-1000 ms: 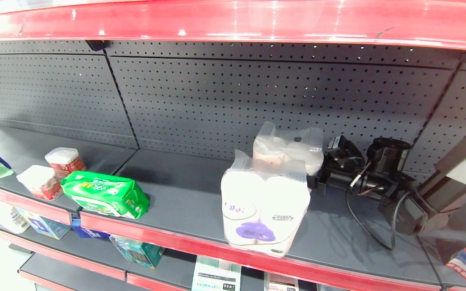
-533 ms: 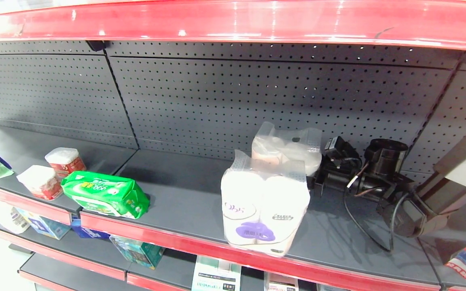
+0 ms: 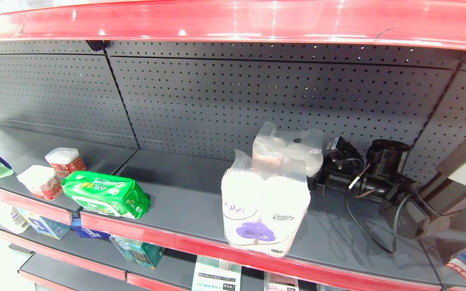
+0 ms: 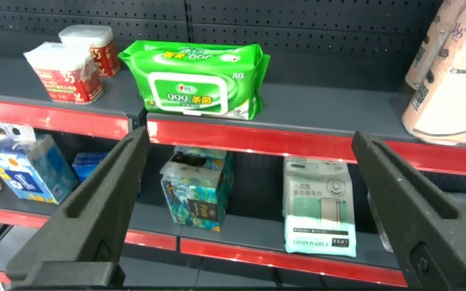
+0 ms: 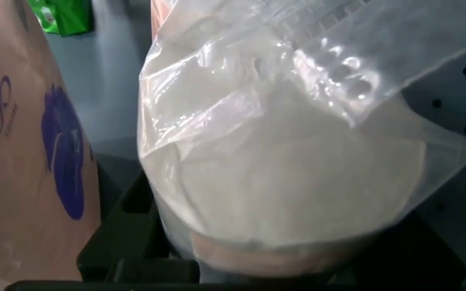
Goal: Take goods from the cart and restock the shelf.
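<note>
Toilet paper in clear film, the rear roll pack, stands upright on the grey shelf close to the perforated back panel. The right end effector is clamped on the side of this pack nearest to it, with its arm leading away along the shelf. From the head view the contact is partly hidden by the pack's film. The right wrist view brings it close, with the film and a pale roll pressed between dark finger parts on either side.

Just in front of the right end effector's load, toward the red shelf edge, stands the front roll pack, white with purple print. The two packs are touching or nearly so. The right wrist view catches one flank of it right beside the held pack.

The left end effector is empty, its two black fingers spread wide apart. Beyond them lies a green wipes pack flat on the shelf, with two lidded tubs next to it on the side away from the roll packs. Lower down, ahead of the same fingers, the left wrist view shows a teal box and a pale green packet on the lower shelf. The head view cuts the green packet off at its edge.
</note>
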